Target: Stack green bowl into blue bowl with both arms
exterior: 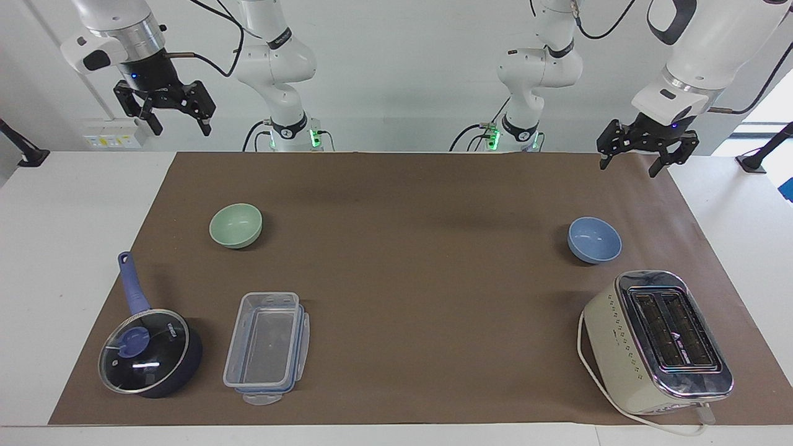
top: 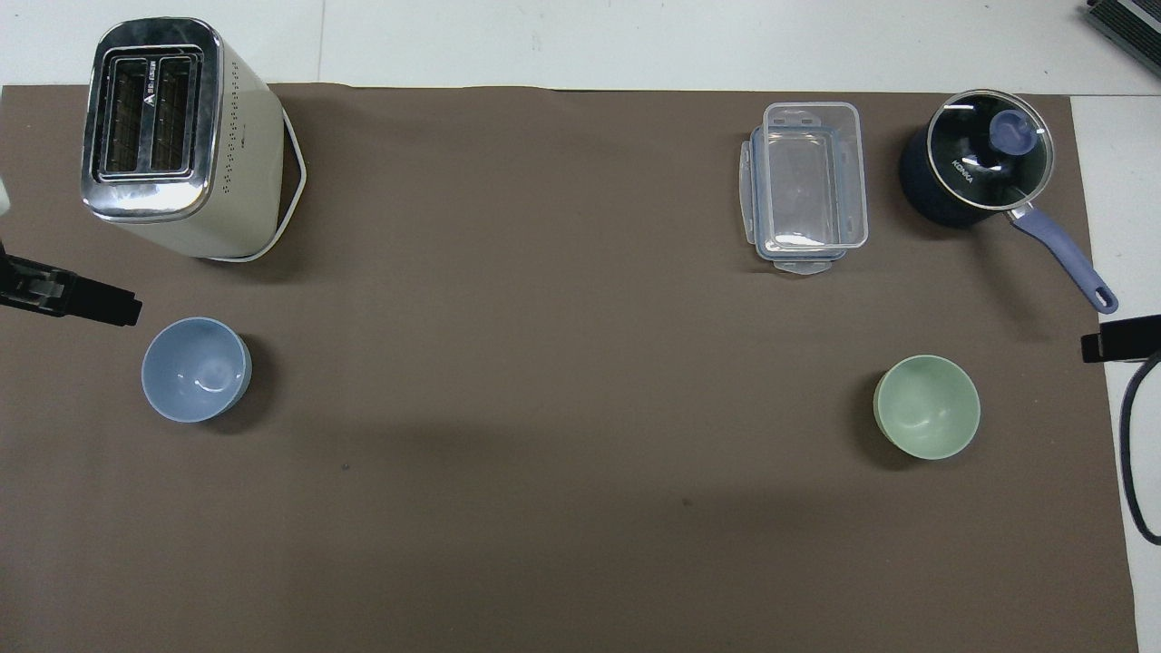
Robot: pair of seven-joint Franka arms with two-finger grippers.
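Facing view: both tools released, nothing started.
You have the right tool [exterior: 166,114] high above the green bowl [exterior: 236,225] and the left tool [exterior: 644,148] above the blue bowl [exterior: 595,240], both empty. Round rims could slip in a pinch.
Overhead view: only tool tips show; bowls well apart on the brown-covered table [top: 544,363], toaster [top: 177,136] beside blue.
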